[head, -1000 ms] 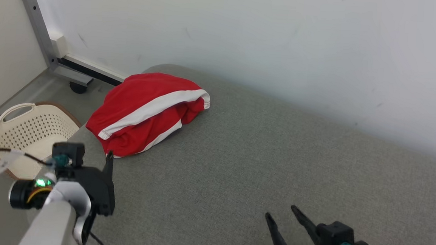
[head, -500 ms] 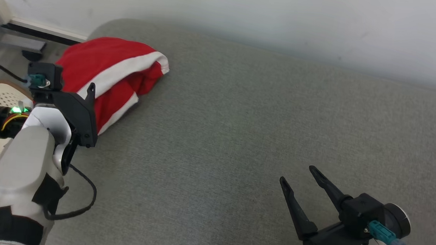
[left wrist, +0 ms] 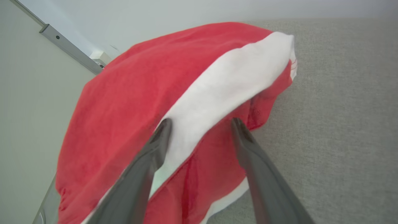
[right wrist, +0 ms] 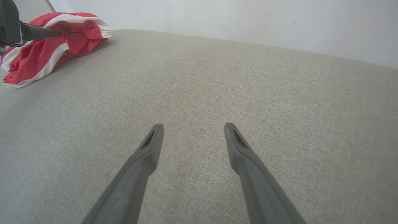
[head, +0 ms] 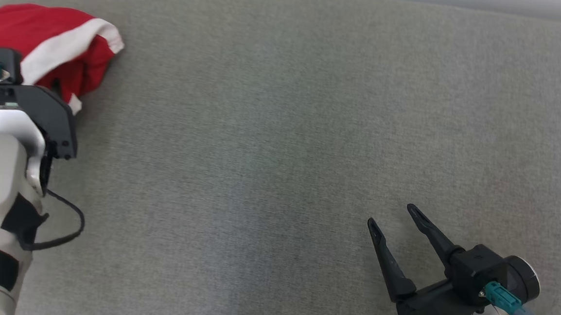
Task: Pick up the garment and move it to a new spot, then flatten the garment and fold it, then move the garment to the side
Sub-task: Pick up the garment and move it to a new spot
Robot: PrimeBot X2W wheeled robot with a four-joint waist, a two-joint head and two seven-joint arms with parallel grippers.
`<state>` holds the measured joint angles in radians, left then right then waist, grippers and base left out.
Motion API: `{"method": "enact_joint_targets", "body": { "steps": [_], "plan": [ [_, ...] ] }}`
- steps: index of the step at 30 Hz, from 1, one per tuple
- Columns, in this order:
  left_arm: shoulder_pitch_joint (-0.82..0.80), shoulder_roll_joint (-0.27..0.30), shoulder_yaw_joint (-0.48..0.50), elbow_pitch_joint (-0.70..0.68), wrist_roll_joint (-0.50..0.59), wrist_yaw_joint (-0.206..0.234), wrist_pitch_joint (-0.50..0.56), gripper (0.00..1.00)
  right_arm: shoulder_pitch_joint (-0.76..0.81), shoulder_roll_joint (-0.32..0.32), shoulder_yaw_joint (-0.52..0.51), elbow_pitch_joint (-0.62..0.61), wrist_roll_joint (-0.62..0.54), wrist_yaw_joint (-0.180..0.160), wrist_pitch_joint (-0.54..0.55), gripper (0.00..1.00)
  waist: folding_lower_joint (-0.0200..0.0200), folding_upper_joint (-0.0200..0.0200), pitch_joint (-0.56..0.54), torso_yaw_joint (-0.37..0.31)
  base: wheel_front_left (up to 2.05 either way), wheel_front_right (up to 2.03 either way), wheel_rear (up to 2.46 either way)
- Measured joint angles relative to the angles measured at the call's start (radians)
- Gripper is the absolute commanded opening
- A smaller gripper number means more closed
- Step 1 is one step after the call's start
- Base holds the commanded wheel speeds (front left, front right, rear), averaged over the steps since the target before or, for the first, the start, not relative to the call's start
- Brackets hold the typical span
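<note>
My left claw is spread wide, nothing pinched in it, and its two dark fingers reach onto the garment, one on each side of the broad white band that runs across the red cloth. From my wrist I cannot tell whether the tips press the fabric or sit just above it. Seen from my other wrist, one of those fingers lies across the top of the heap. The garment is red with white stripes, bunched in a loose mound at the far left corner of the grey upholstered surface, close to the white wall; in the head view my left wrist housing covers its near edge. A grey metal bar runs along the wall behind it. My right claw is also wide open and holds nothing. It hangs at the near right, well apart from the garment, its fingers pointing out over bare grey cloth toward the wall.
</note>
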<state>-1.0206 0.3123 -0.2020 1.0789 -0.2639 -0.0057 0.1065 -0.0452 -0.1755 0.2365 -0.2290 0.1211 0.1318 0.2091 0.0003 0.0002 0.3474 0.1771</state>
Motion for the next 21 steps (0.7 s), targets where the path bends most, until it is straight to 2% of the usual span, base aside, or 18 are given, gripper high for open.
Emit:
{"method": "enact_joint_targets", "body": {
  "steps": [4,10,11,12,13,21],
  "plan": [
    [-0.021,0.009,0.017,0.019,-0.007,0.050,-0.040,1.00,-0.003,0.004,-0.006,0.002,-0.001,0.000,-0.005,1.00,0.0000,0.0000,0.032,-0.028,0.00,0.00,0.00],
    [-0.031,0.006,0.014,0.058,-0.011,0.060,-0.056,1.00,-0.010,0.021,0.006,0.035,0.002,0.000,-0.024,1.00,-0.0001,0.0000,0.029,-0.044,0.00,0.00,0.00],
    [-0.031,0.009,0.012,0.066,-0.011,0.063,-0.056,0.84,-0.011,0.024,0.010,0.042,0.003,0.000,-0.026,1.00,-0.0002,-0.0001,0.023,-0.045,0.00,0.00,0.00],
    [-0.031,0.013,0.010,0.072,-0.011,0.066,-0.058,0.36,-0.012,0.026,0.014,0.049,0.005,0.000,-0.031,1.00,-0.0002,-0.0001,0.015,-0.045,0.00,0.00,0.00],
    [-0.031,0.018,0.008,0.074,-0.010,0.068,-0.067,0.00,-0.012,0.028,0.017,0.055,0.008,0.000,-0.034,1.00,-0.0003,-0.0001,0.006,-0.046,0.00,0.00,0.00],
    [-0.022,0.030,-0.011,0.096,-0.008,0.077,-0.129,0.00,0.006,0.043,0.033,0.124,0.023,0.000,-0.069,1.00,-0.0003,-0.0002,-0.090,-0.055,0.00,0.00,0.00]
  ]
}}
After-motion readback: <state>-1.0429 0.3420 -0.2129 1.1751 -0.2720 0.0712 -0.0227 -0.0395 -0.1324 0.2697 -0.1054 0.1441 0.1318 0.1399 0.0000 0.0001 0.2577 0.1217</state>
